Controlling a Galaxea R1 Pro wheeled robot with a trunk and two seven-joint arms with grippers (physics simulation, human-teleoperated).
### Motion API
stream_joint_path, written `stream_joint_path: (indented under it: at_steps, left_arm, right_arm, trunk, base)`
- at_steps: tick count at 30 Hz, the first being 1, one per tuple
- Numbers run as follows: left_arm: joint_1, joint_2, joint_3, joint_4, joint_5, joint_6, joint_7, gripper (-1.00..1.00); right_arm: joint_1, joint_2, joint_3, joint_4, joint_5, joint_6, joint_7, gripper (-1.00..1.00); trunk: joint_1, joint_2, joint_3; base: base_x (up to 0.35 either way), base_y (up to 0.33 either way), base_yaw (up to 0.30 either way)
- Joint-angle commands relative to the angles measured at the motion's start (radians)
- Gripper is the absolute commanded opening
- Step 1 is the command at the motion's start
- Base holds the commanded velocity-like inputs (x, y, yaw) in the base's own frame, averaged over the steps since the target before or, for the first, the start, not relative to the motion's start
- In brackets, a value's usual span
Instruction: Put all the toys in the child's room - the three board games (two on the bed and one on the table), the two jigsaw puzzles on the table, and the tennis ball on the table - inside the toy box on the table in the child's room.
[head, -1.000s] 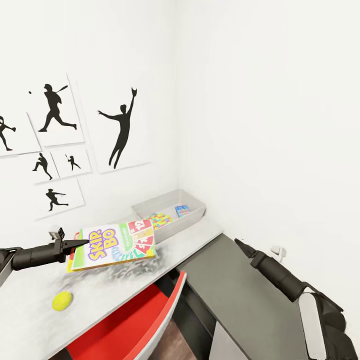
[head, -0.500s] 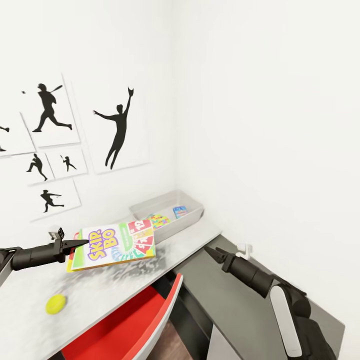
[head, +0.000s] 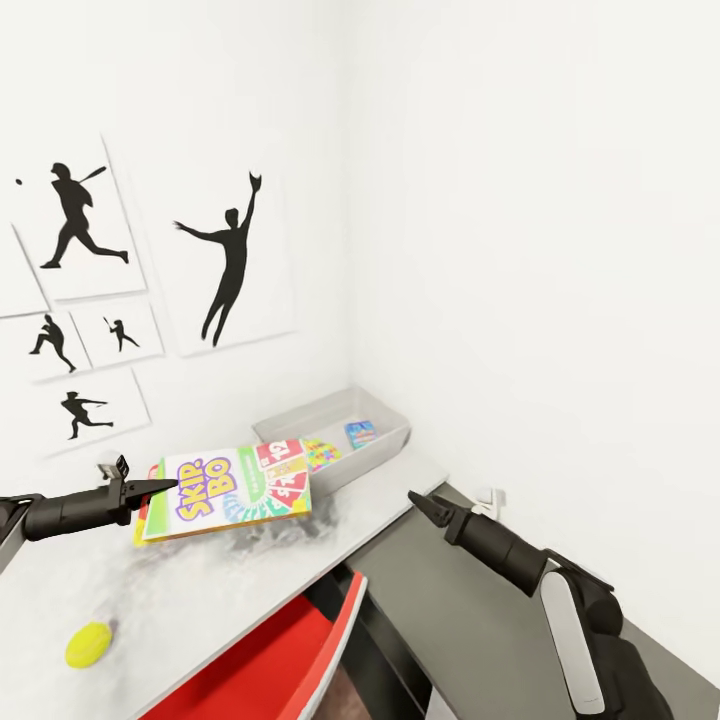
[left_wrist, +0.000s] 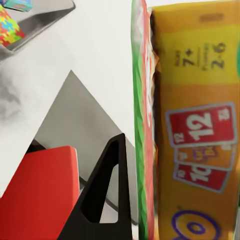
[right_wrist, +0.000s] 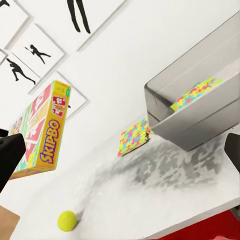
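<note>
- Ball lies on the bench, below and nearer the camera than the left claw
- Left claw is clamped on the edge of the SKIP-BO box, holding it above the bench
- Toy box sits beyond that claw's tip at the bench's far corner, with a puzzle and a small blue box inside
- Right claw hovers over the grey side unit, near the bench edge; its fingers are open, holding nothing

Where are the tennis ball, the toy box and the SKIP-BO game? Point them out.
tennis ball (head: 88, 644): head view, middle of the ball.
toy box (head: 385, 444): head view, its near outer wall.
SKIP-BO game (head: 215, 485): head view, printed top face.
</note>
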Motion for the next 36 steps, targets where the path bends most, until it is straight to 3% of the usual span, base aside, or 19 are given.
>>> stream_joint_path:
  at_steps: [1,9,36]
  left_arm:
    - [-0.001,0.000,0.000,0.000,0.001,0.010,-0.004,-1.00]
    - [-0.001,0.000,0.000,0.000,0.001,0.010,-0.004,-1.00]
    - [-0.001,0.000,0.000,0.000,0.002,0.009,-0.004,-1.00]
  right_arm:
    - [-0.001,0.001,-0.003,0.000,-0.002,0.006,0.003,1.00]
    - [-0.001,0.001,-0.003,0.003,-0.002,0.005,0.002,1.00]
    - [-0.001,0.001,-0.003,0.005,-0.002,0.003,0.003,1.00]
  trunk:
    - [0.001,-0.002,-0.002]
    - [0.001,-0.002,-0.002]
    - [0.001,-0.002,-0.002]
  base:
    - [0.137,0.139,0.000]
    - [0.183,0.158,0.000]
    - [0.062,0.047,-0.027]
